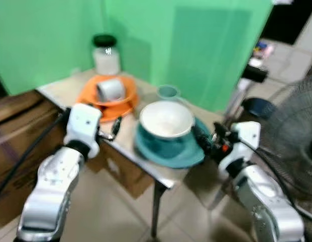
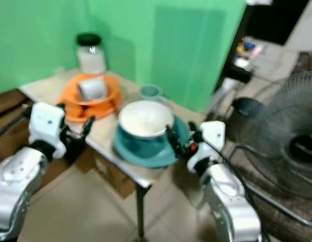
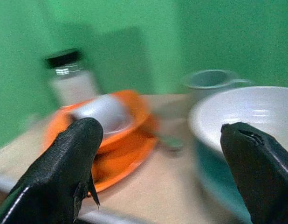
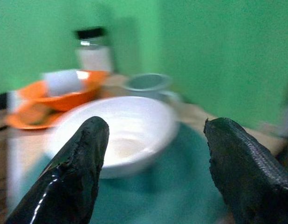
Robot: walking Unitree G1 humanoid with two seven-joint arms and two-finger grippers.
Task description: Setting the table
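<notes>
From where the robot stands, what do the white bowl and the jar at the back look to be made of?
White bowl: probably glazed ceramic, judging by its smooth, thick, opaque rim, though blur leaves plastic possible. Jar: likely clear glass, with a bright glint near its black lid and whitish contents showing through.

Green wall (image 1: 196, 45) stood beyond both claws. Cardboard boxes (image 1: 14, 126) sat outboard of left claw, another box (image 1: 126, 174) below it under desk. Wire-guarded fan (image 2: 290, 146) stood outboard of right claw. Tiled floor (image 1: 120, 217) lay below both.
</notes>
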